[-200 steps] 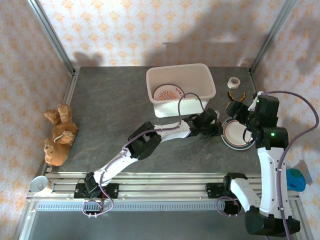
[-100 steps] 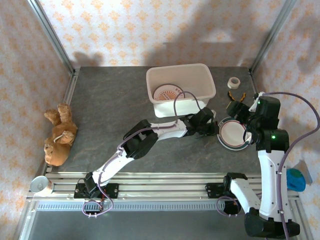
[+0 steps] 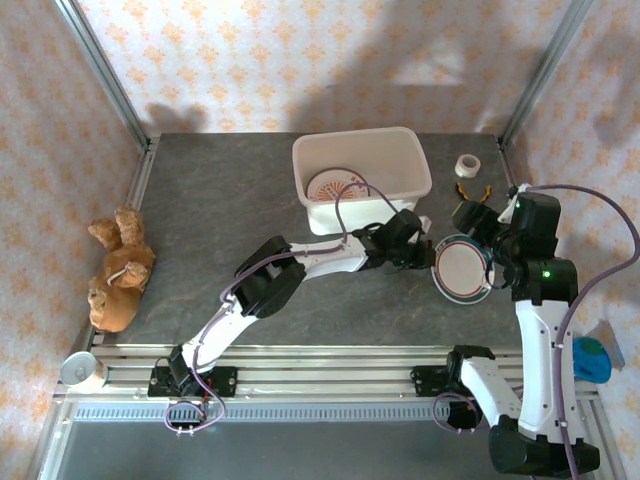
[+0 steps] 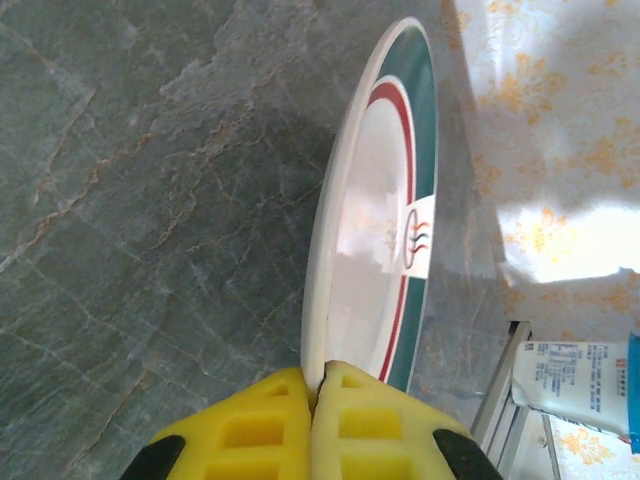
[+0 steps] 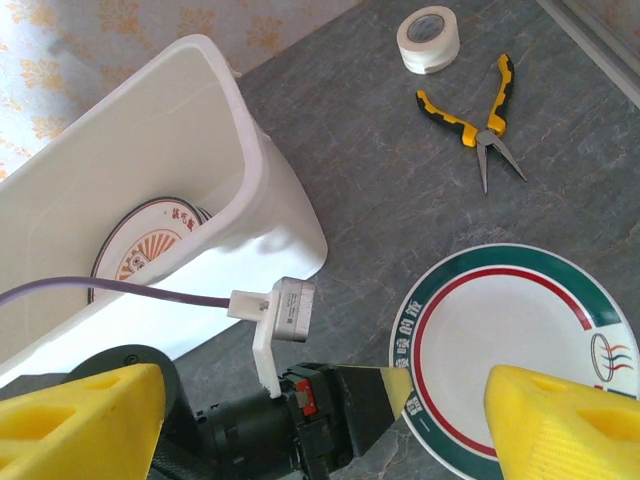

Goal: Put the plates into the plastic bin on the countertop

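A white plate with a dark teal rim and a red ring (image 3: 462,270) (image 5: 520,350) is held at its left edge by my left gripper (image 4: 320,375) (image 3: 428,252), which is shut on the rim. In the left wrist view the plate (image 4: 375,220) shows edge-on over the dark countertop (image 4: 150,200). My right gripper (image 5: 325,400) hovers open above the plate and the left wrist, with nothing between its yellow fingers (image 5: 80,420). The white plastic bin (image 3: 362,175) (image 5: 150,170) stands behind. Inside it lies a plate with an orange-red centre (image 3: 335,187) (image 5: 150,240).
A white tape roll (image 3: 467,165) (image 5: 427,37) and yellow-handled pliers (image 3: 470,200) (image 5: 485,120) lie right of the bin. A teddy bear (image 3: 118,268) lies at the left edge. Aluminium framing (image 3: 330,358) borders the countertop, and open countertop stretches left of the bin.
My left gripper has raised the teal-rimmed plate by its rim and drawn it slightly left. My right arm has barely moved.
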Tool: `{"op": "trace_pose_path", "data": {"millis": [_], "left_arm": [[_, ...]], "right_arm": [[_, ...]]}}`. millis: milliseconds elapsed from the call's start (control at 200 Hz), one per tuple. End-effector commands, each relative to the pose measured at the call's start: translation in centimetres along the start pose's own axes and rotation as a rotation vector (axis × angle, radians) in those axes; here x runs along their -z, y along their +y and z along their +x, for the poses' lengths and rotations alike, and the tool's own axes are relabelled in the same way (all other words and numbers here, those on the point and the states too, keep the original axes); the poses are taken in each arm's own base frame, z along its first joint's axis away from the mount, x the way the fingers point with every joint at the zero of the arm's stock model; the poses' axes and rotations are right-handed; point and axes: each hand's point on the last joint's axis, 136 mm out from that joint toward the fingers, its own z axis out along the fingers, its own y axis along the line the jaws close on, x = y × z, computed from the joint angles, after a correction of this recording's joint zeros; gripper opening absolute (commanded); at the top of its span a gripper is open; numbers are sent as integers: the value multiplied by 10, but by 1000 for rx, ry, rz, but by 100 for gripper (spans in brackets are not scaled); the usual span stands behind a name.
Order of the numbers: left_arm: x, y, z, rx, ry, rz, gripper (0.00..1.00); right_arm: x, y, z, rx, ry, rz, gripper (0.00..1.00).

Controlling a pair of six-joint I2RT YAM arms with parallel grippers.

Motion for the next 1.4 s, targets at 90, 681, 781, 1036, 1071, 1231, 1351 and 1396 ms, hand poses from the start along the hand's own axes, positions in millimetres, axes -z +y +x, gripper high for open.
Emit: {"op": "trace_pose_path", "data": {"millis": [90,681,781,1036,1071,1231,1351,1396], "left_arm": [[42,-43,-20,-133,-22,52,0],[101,-110,-36,-261,-13,104,0],[111,-119,-42,-262,-25,112,0],[146,-139,-70,-242,-79,154,0],[152,-139,-76,-241,-93,153,0],[188,-135,-108,-226,-167,151,0],[217,-129,-130,-209,-221,144,0],[227,-126,-138,-202,-240,141,0]], "right_arm": [[5,5,-10,-15,-44,-22,83],[14,13,-19,-11,-75,-50,81],[17,14,-22,-13,-83,-48,81],[26,25,-35,7,-98,-78,82],[26,26,-38,11,-99,-79,82],[11,31,-47,12,-76,-81,83],[-4,40,-52,-7,-50,-118,83],[-11,43,-54,-13,-38,-135,83]]}}
